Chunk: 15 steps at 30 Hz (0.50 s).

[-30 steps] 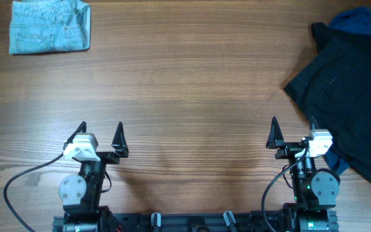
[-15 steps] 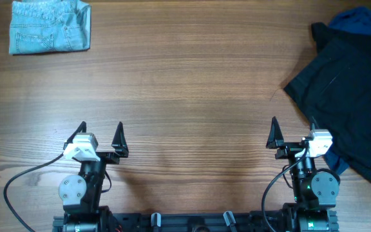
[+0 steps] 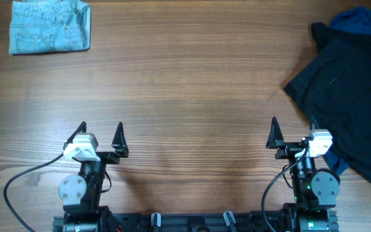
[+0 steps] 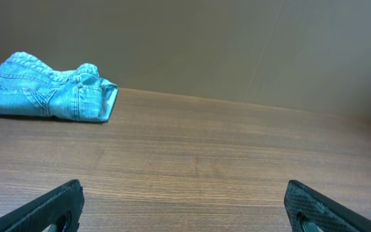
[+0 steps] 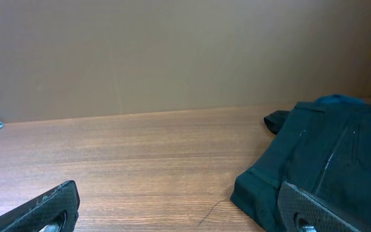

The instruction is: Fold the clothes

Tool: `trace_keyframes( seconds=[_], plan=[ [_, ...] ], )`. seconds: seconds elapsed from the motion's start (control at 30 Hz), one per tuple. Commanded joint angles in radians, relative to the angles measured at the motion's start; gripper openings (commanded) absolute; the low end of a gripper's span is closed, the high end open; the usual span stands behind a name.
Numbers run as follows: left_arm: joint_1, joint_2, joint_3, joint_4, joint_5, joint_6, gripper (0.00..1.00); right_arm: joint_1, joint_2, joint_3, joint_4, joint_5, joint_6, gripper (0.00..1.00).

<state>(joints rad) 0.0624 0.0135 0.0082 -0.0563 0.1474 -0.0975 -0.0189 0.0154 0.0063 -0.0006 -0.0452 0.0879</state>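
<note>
Overhead: left end effector (image 3: 101, 129) and right end effector (image 3: 293, 126) wide, empty; black shorts (image 3: 350, 96) beside the right.

The clothes (image 3: 353, 96) are black, the denim garment (image 3: 50, 27) light-blue

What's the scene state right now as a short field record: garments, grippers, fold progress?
black shorts: right side of table, spread loosely, unfolded, partly out of frame
blue garment: far right corner, touching the shorts
denim garment: far left corner, folded compact
left gripper: open, empty, over bare wood
right gripper: open, empty, at the shorts' left edge
fold progress: not started
</note>
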Motion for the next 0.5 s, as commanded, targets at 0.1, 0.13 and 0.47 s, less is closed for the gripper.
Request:
trace_keyframes(
  seconds=[0.1, 0.13, 0.47],
  plan=[
    [0.007, -0.011, -0.003, -0.005, 0.019, 0.019, 1.00, -0.007, -0.004, -0.001, 0.003, -0.016, -0.007, 1.00],
    [0.007, -0.011, -0.003, -0.005, 0.019, 0.019, 1.00, -0.007, -0.004, -0.001, 0.003, -0.016, -0.007, 1.00],
    [0.007, -0.011, -0.003, -0.005, 0.019, 0.019, 1.00, -0.007, -0.004, -0.001, 0.034, -0.171, 0.382, 1.00]
  ],
)
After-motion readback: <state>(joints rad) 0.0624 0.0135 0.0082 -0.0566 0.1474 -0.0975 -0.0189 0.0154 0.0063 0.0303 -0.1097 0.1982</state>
